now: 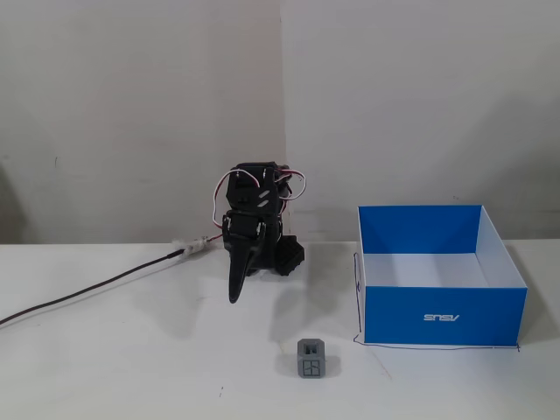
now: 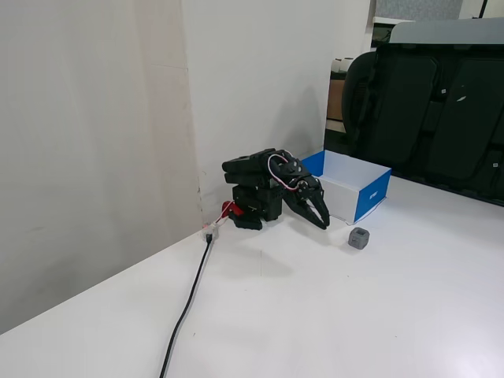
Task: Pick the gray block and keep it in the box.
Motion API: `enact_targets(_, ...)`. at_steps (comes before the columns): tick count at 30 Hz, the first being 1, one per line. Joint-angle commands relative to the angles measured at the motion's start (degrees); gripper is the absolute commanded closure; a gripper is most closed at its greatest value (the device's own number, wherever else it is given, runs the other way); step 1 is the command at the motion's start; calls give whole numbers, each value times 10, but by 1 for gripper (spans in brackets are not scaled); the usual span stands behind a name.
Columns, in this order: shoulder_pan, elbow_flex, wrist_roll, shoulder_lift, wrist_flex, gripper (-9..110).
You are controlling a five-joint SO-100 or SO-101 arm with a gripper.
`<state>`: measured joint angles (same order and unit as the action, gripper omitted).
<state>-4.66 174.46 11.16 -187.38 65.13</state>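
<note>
The gray block [image 1: 311, 359] sits on the white table in front of the arm, its cross-divided face towards the camera; it also shows in the other fixed view [image 2: 359, 238]. The blue box [image 1: 442, 315] stands open-topped to the block's right, white inside and empty as far as I can see; in the other fixed view it sits beyond the arm [image 2: 370, 201]. My arm is folded low over its base. My gripper [image 1: 234, 296] [image 2: 323, 224] points down at the table, looks shut and holds nothing. It is to the left of the block and behind it.
A black cable [image 1: 87, 293] [image 2: 189, 299] runs from the arm's base across the table to the left. A thin black line [image 1: 437, 346] is drawn on the table around the box. A wall stands close behind the arm. Black chairs [image 2: 425, 118] stand past the table's far edge.
</note>
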Motion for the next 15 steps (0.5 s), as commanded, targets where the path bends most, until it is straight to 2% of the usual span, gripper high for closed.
enact_targets(1,-5,-7,4,-91,2,101)
enact_targets(15,-5,-7,4,-91,2,101)
